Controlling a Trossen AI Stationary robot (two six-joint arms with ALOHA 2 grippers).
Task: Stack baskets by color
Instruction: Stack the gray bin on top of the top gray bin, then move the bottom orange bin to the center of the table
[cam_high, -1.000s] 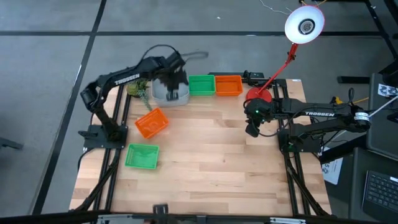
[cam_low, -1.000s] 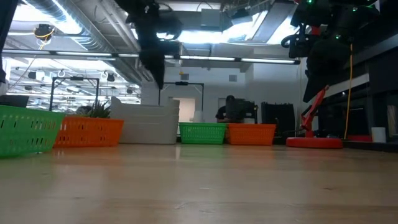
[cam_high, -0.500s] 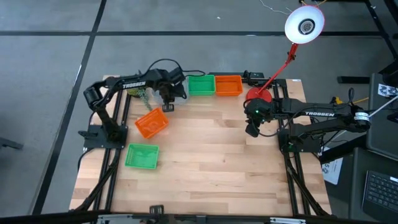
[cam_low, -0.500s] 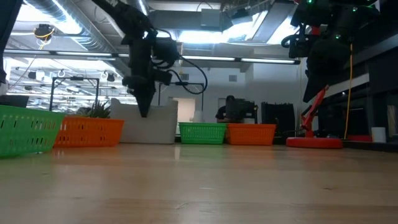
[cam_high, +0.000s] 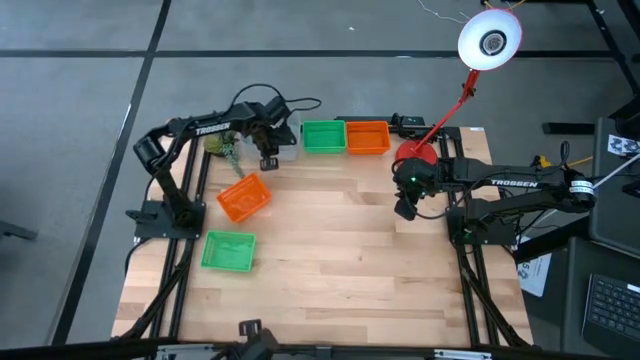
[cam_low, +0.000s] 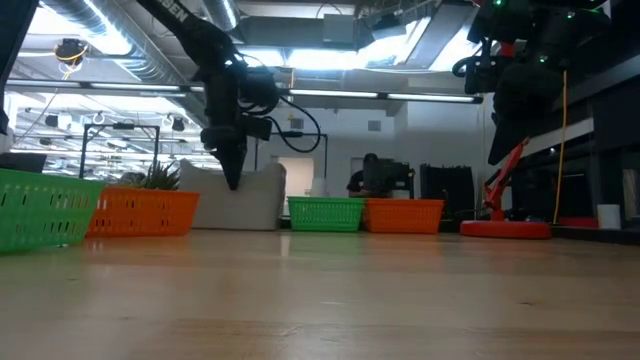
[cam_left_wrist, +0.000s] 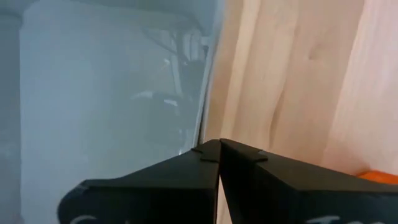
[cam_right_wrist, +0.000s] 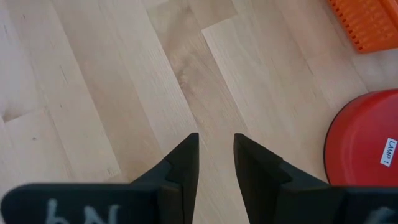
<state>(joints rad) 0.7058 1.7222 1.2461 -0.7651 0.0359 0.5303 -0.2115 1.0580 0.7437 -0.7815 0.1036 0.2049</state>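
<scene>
Your left hand (cam_high: 268, 161) hangs over the far-left part of the tabletop (cam_high: 340, 260), at the near edge of the pale grey basket (cam_high: 284, 146). Its fingers (cam_left_wrist: 219, 163) are pressed together with nothing between them; the left wrist view shows their tips meeting right above the translucent wall of that grey basket (cam_left_wrist: 112, 93), with bare wood beside it. In the low view the left hand (cam_low: 234, 178) points straight down in front of the grey basket (cam_low: 255, 196).

The grey basket sits at the back edge, and just to its right stand a green basket (cam_high: 323, 136) and an orange basket (cam_high: 368, 137), side by side in a row; the green one looks to be touching the orange one. Another orange basket (cam_high: 244, 197) lies tilted at an angle nearer to you on the left side, and a second green basket (cam_high: 229, 250) rests below it, close to the left edge.

Your right hand (cam_high: 405, 210) waits over the right side of the tabletop, near the red lamp base (cam_high: 415, 154). Its fingers (cam_right_wrist: 184, 163) stand slightly apart and hold nothing, with plain wood beneath them and the lamp base (cam_right_wrist: 364, 143) off to one side.
</scene>
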